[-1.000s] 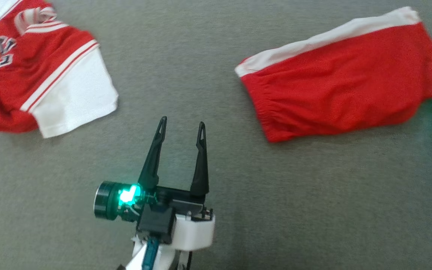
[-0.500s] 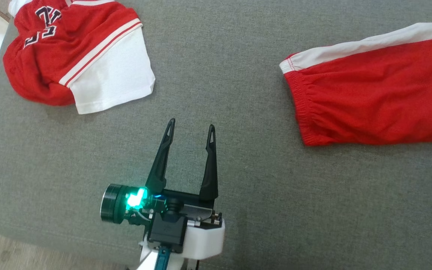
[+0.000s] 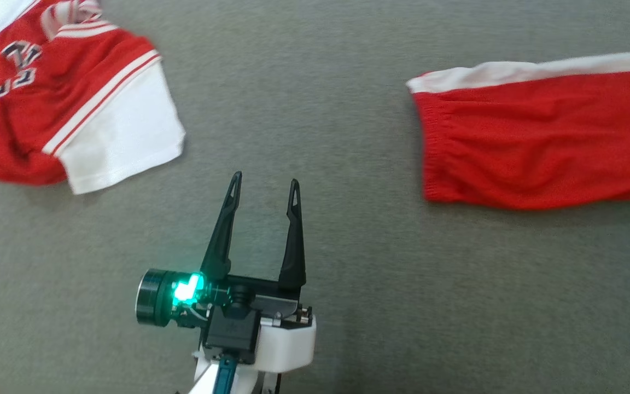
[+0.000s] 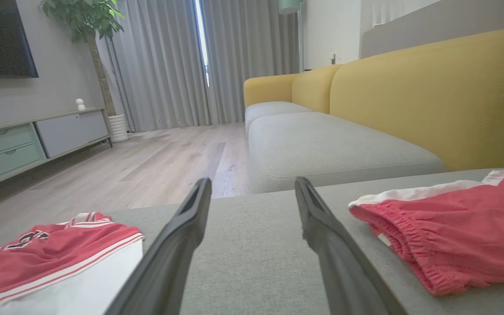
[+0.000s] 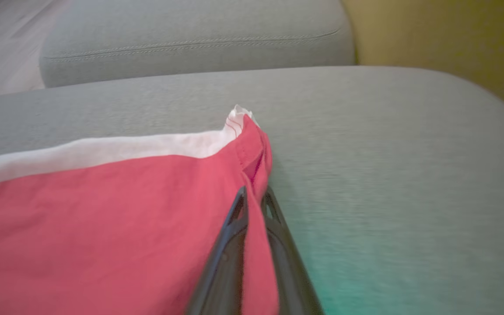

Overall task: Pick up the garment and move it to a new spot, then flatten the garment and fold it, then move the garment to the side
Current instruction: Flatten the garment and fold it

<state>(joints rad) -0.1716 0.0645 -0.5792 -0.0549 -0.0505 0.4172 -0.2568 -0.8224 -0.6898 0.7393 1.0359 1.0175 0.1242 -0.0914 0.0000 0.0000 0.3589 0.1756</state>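
Observation:
The garment (image 3: 539, 142) is a pair of red shorts with a white side stripe, lying on the grey sofa seat (image 3: 320, 109) at the right of the head view. In the right wrist view my right gripper (image 5: 254, 194) is shut on the garment (image 5: 103, 218), its two fingers pinching the red hem near the white-tipped corner. My left gripper (image 3: 264, 181) hovers open over bare cushion at the lower middle, holding nothing. In the left wrist view, the left gripper (image 4: 253, 186) points between the garment (image 4: 453, 227) and a jersey.
A red and white jersey (image 3: 63, 109) with dark lettering lies crumpled at the upper left, also low left as the jersey (image 4: 46, 258) in the left wrist view. A yellow backrest (image 4: 431, 87) rises behind the seat. Wooden floor (image 4: 147, 157) and a low cabinet (image 4: 24, 140) lie beyond.
The right gripper has shut on the shorts' hem. The shorts have slid right, away from the jersey, and turned more level. The head camera shifted; the left gripper stayed open.

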